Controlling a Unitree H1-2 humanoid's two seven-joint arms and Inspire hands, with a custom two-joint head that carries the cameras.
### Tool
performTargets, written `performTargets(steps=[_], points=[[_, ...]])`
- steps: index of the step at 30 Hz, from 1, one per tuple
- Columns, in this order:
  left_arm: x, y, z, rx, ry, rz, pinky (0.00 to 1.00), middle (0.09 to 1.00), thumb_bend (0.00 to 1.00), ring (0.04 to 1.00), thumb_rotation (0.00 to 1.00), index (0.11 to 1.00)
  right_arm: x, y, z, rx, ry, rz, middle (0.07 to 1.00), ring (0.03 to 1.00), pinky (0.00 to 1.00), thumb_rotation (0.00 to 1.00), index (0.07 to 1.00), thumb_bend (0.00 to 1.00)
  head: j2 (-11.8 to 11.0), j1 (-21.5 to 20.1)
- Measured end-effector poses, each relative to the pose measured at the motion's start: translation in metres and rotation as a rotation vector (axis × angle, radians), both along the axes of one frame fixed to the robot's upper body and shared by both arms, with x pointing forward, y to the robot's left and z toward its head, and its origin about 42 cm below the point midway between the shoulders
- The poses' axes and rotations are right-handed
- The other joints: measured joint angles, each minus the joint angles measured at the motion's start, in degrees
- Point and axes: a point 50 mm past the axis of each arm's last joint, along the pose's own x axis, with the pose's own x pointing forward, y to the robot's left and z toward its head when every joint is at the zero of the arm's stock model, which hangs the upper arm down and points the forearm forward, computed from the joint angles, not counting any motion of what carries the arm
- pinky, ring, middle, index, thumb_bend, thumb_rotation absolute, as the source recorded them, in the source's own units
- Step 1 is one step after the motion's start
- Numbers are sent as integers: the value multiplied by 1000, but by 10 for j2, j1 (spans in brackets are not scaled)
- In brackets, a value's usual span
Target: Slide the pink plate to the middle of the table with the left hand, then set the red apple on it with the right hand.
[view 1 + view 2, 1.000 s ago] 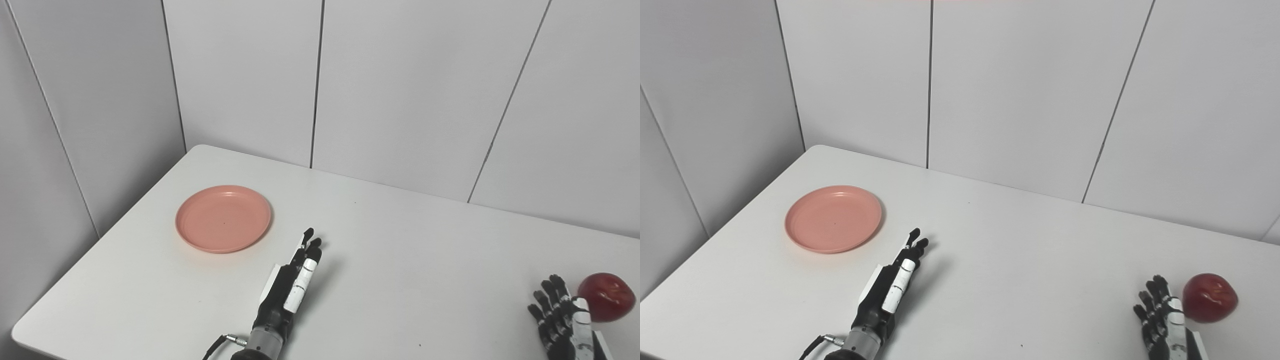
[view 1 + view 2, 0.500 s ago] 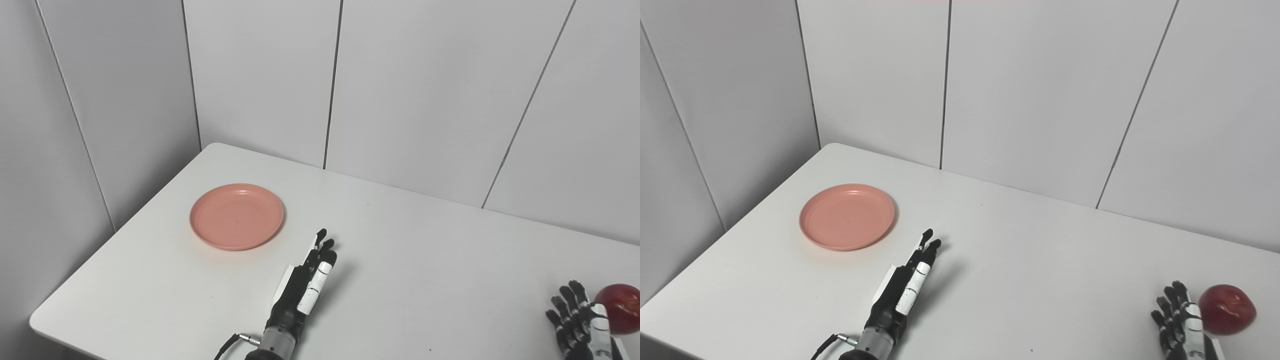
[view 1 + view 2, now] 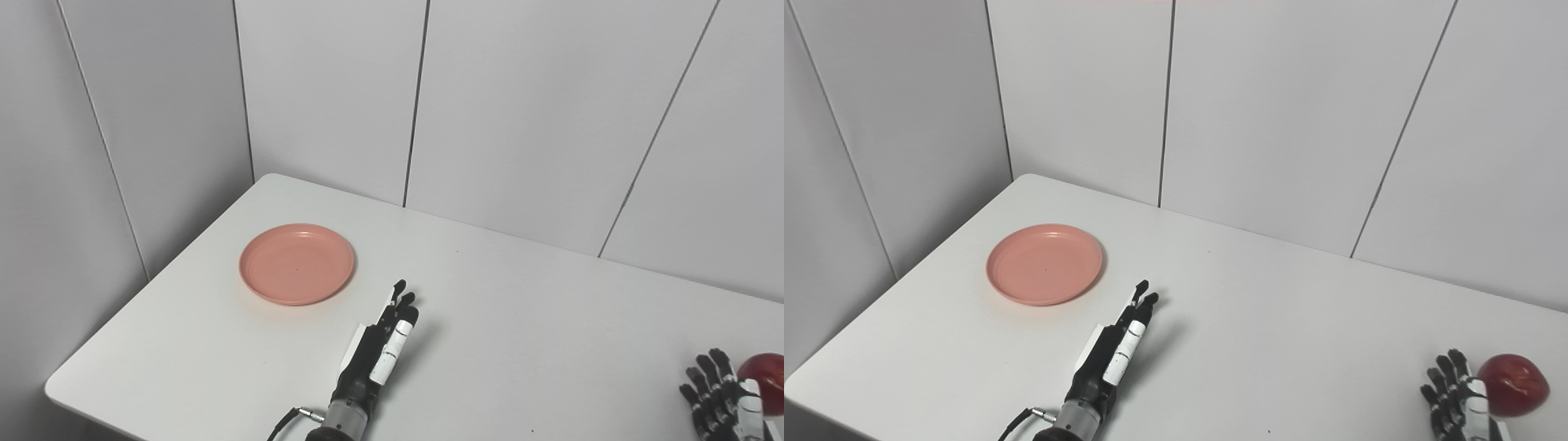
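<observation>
Shifted rightward, camera only. Left eye view: left hand [image 3: 383, 346] flat on counter [image 3: 520, 343], fingers straight, holding nothing; pink plate [image 3: 297, 263] up-left, apart.

Right eye view: right hand [image 3: 1458, 398] spread, empty; red apple [image 3: 1513, 384] just right.

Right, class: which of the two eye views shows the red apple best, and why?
The right eye view: the whole red apple shows, beside the right hand. In the left eye view the picture's right edge cuts off part of the apple, and the hand hides some of its lower left.
</observation>
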Motion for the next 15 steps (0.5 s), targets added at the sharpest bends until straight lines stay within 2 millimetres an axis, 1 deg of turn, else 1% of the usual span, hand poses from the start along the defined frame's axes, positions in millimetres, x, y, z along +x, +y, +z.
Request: performTargets(steps=[5,9,13,15], points=[[0,0,0,-6,-1,1,1000,968,654,992,1000,1000,0,0,0,-1,0,-1,993,993,1000,1000,996,904,-2,0],[0,0,0,-12,-2,2,1000,967,697,992,1000,1000,-1,0,0,-7,1,-1,995,993,1000,1000,995,924,-4,0],[-1,1,1,-38,-2,4,1000,971,727,1000,1000,1000,-1,1,0,-17,2,1,995,991,999,1000,999,914,-2,-2],[-1,0,1,-58,0,1,1000,971,746,999,1000,1000,-1,1,0,-19,1,2,998,994,999,1000,996,935,-2,-2]])
